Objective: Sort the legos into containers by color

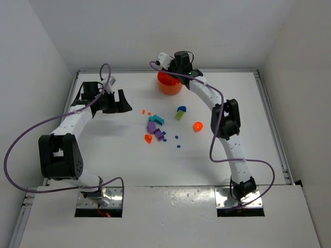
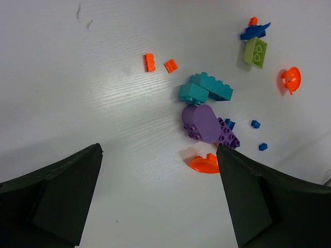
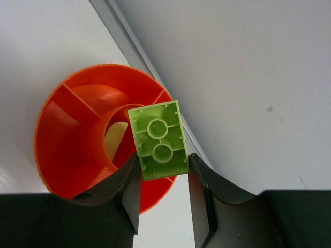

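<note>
We find the right gripper [image 3: 164, 173] clamped on a lime-green brick [image 3: 159, 139], with the divided orange dish [image 3: 62, 129] beyond its jaws. The left gripper [image 2: 159, 151] stands wide apart, and loose legos [image 2: 201, 123] lie ahead of its jaws.

A white counter [image 1: 129, 165] is sitting inside a plain white enclosure.

A back wall [image 1: 155, 31], a left wall [image 1: 26, 77] and a right wall [image 1: 305, 77] are rising around it, all bare and matte, and they are meeting in clean corners. A thin metal rail [image 1: 271, 124] is running along the right edge of the counter, and similar ones are following the far and left edges. A white panel [image 1: 170, 217] is covering the near side. Soft, even light is falling from above and making only faint shadows. From close up, the surface is showing a few small marks.
</note>
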`<action>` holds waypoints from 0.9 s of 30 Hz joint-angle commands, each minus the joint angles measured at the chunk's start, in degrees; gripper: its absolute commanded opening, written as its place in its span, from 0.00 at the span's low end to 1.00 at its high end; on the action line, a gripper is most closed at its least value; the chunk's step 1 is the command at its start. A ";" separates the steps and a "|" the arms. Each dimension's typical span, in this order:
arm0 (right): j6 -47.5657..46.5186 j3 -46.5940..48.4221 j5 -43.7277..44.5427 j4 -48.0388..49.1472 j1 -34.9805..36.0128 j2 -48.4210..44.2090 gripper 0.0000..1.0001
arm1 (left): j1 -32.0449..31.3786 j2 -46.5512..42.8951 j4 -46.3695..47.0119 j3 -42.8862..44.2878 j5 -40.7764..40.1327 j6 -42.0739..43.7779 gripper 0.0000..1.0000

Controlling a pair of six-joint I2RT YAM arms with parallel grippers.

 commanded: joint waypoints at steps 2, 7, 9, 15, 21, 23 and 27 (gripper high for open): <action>1.20 2.82 1.05 2.13 -0.12 0.58 0.10 | 1.19 -1.20 1.82 0.06 1.72 -0.09 0.99; 1.20 3.35 0.52 2.12 -0.12 1.11 0.13 | 1.81 -0.67 1.82 0.06 2.24 0.44 0.99; 1.20 3.35 0.52 2.12 -0.12 1.11 0.17 | 2.42 -0.67 1.82 0.06 2.24 0.44 0.99; 1.20 2.30 1.14 2.12 -0.12 1.11 0.39 | 2.95 0.47 2.35 0.06 3.39 0.44 0.98; 1.20 1.76 1.75 2.65 -0.12 0.05 0.51 | 2.95 1.00 2.35 0.06 3.39 0.44 0.98; 1.20 1.24 1.75 2.65 -0.12 0.05 0.52 | 2.95 1.00 2.35 0.06 3.39 0.44 0.98; 1.20 0.71 1.75 3.34 -0.12 -1.08 0.54 | 2.95 1.53 2.35 0.06 3.39 0.44 0.98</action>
